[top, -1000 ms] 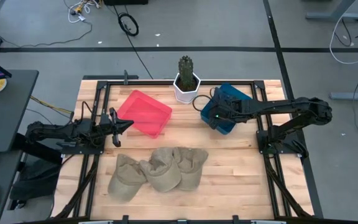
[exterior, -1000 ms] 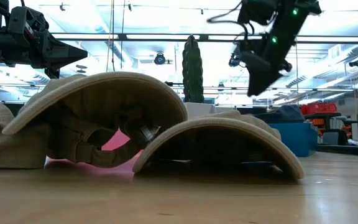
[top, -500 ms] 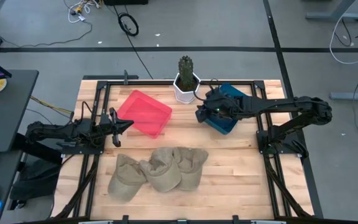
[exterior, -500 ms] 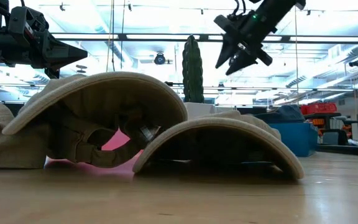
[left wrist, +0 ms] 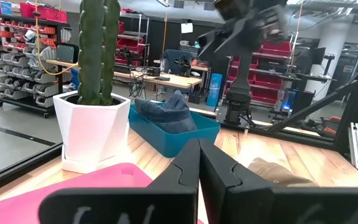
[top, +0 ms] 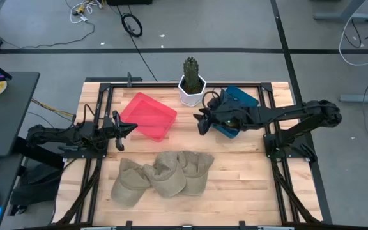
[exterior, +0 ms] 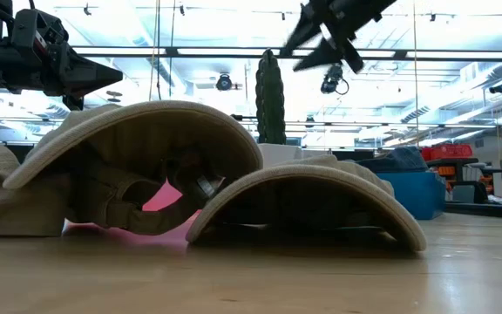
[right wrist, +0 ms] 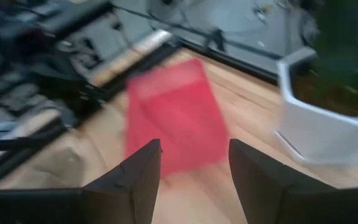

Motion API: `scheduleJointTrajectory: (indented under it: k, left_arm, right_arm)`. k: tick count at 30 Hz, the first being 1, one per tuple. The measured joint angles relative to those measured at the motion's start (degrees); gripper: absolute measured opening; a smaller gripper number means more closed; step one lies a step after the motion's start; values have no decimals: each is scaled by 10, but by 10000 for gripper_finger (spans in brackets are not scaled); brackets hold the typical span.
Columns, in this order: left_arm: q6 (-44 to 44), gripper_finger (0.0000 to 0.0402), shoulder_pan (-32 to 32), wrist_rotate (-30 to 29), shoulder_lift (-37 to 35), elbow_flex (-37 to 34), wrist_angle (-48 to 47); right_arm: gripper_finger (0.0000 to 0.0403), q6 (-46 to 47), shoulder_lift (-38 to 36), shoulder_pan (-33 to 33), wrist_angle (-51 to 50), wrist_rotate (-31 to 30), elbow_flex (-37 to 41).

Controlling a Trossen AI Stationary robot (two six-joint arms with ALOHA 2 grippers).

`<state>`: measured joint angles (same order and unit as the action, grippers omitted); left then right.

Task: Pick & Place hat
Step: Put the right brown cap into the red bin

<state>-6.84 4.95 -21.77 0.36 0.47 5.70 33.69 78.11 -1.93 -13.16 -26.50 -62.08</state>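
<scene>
Wooden worktop [top: 235, 185] w/ a black frame around it, grey floor w/ cables beyond; low view looks into a lit workshop w/ shelving. Three tan hats [top: 161, 174] lie bunched near the front edge, brims overlapping, roughly centre-left of the worktop; in low view two curved brims [exterior: 308, 201] fill the foreground, one leaning over the other. A dark blue hat [left wrist: 169, 112] sits in the teal bin [top: 238, 102] near the back edge, right of centre. Pink tray [top: 149, 115] lies tilted at back-left, empty as far as can be seen. White pot w/ cactus [top: 191, 83] stands at the back edge, between tray and bin, just beside the bin.

Right gripper [top: 201, 122] is in the air just off the bin's left side, pointing toward the tray, over bare wood between bin and tray; fingers spread apart, nothing between them – right wrist view shows the gap [right wrist: 191, 165] w/ tray and pot blurred beyond. In low view it's high above the hats [exterior: 321, 39].

Left gripper [top: 130, 127] waits near the left edge, tip by the tray's front-left edge, fingers pressed together, holding nothing; left wrist view [left wrist: 199, 165] looks across tray to pot, bin and other arm
</scene>
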Motion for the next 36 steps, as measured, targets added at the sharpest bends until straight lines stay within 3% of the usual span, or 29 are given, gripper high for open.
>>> scheduleJointTrajectory:
  k: [9, 27, 36]
  left_arm:
    - [0, 5, 0, 0, 0, 0, 0]
    - [0, 5, 0, 0, 0, 0, 0]
    - [0, 5, 0, 0, 0, 0, 0]
  right_arm:
    - [192, -59, 0, -68, 74, 0, 0]
    - [192, -59, 0, -198, 88, 0, 0]
    - [192, -102, 5, -250, 126, 0, 0]
